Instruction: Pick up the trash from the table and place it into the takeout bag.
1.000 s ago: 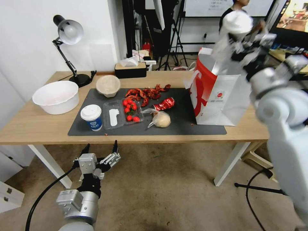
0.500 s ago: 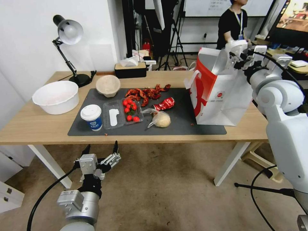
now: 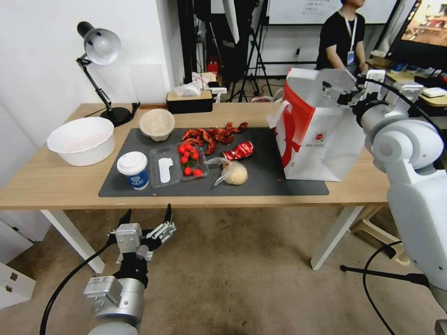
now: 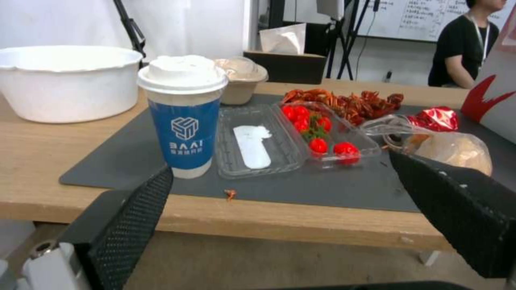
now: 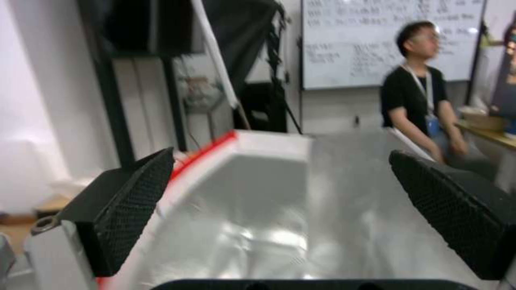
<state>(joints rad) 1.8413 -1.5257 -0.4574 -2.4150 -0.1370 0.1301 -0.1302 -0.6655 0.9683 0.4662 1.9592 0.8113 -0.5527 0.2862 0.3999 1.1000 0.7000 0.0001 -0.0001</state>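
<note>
Now empty and spread open, right hand (image 3: 336, 88) has lowered over takeout bag (image 3: 321, 139).

The long light-wood table (image 3: 56, 184) carries a dark grey mat (image 3: 270, 179) at centre. A large white plastic bowl (image 3: 82, 140) sits at nine o'clock, the white-and-red paper takeout bag (image 3: 321, 139) at three.

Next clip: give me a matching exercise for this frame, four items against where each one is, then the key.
Things:
1. right gripper
2. left gripper
3. blue-and-white paper cup
4. beige pulp bowl

Places:
A. far edge of the dark mat
B. open, at the takeout bag mouth
C. near-left part of the mat
D. open, below the table edge

Pairs: 1-B, 2-D, 3-C, 4-A
</note>
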